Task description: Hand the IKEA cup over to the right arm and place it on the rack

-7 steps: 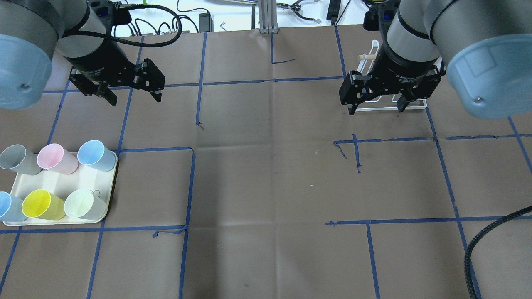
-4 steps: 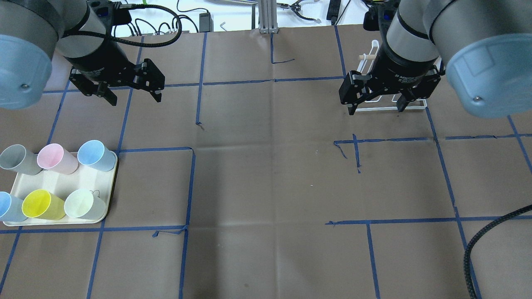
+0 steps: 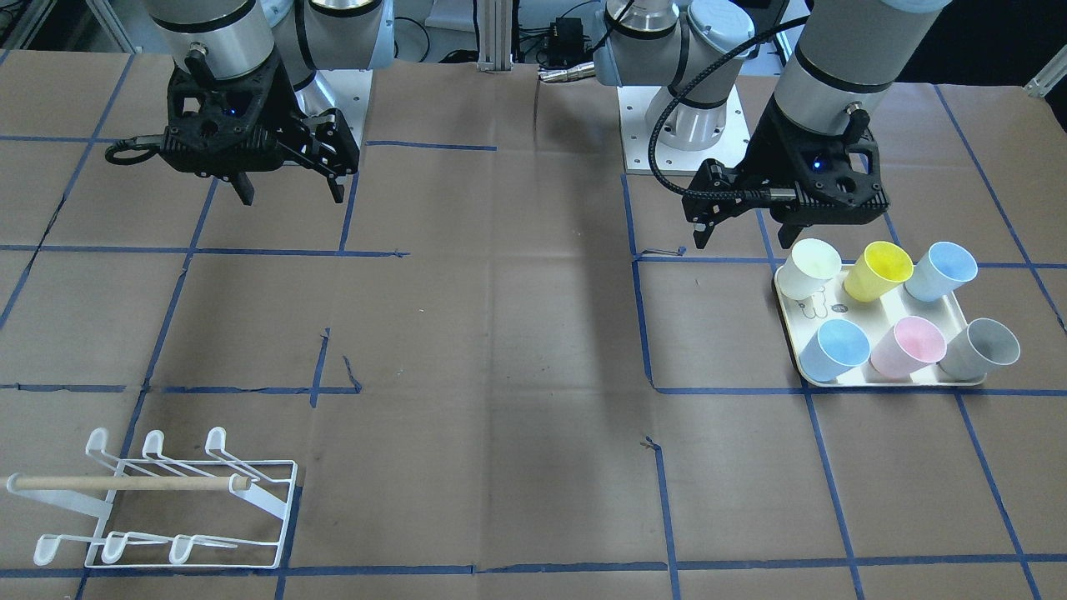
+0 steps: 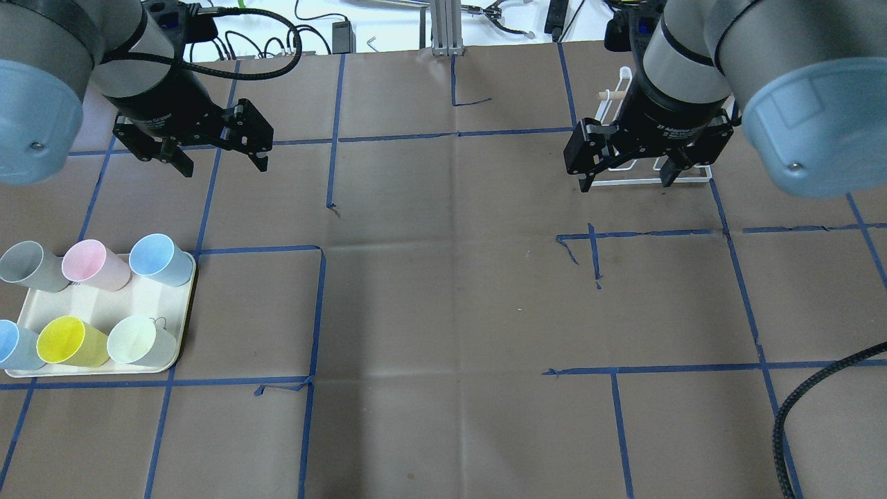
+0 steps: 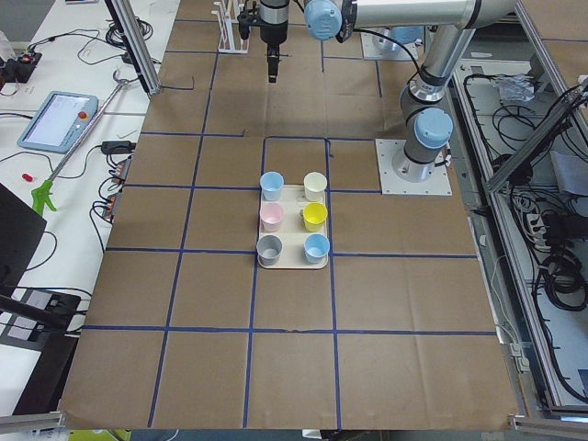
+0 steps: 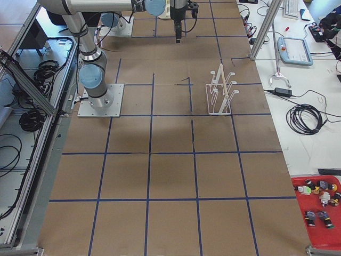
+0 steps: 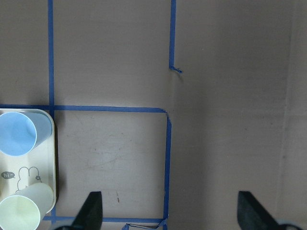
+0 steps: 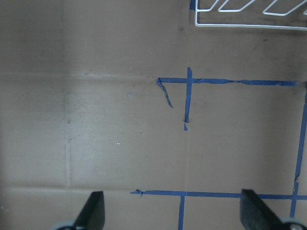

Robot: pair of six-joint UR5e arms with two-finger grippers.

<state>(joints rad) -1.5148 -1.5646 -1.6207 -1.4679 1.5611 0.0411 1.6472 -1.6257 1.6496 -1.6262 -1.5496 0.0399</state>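
Several plastic cups stand upright on a cream tray [image 4: 90, 305] at the table's left: grey [image 4: 28, 265], pink [image 4: 93, 263], two blue [image 4: 163, 258], yellow [image 4: 69, 341] and pale cream [image 4: 138, 339]. My left gripper [image 4: 223, 166] is open and empty, hanging above the table beyond the tray. Its wrist view shows a blue cup [image 7: 19, 134] and the pale cup [image 7: 24, 215] at the left edge. My right gripper [image 4: 627, 184] is open and empty, hanging in front of the white wire rack [image 3: 167, 500], which it partly hides in the overhead view.
The table is covered in brown paper with a grid of blue tape. A black ribbed hose [image 4: 797, 409] loops in at the near right corner. Cables and tools lie beyond the far edge. The rack [image 6: 221, 90] stands near the table's far right side.
My left gripper has not moved. The right gripper, the cups and the rack have not moved.
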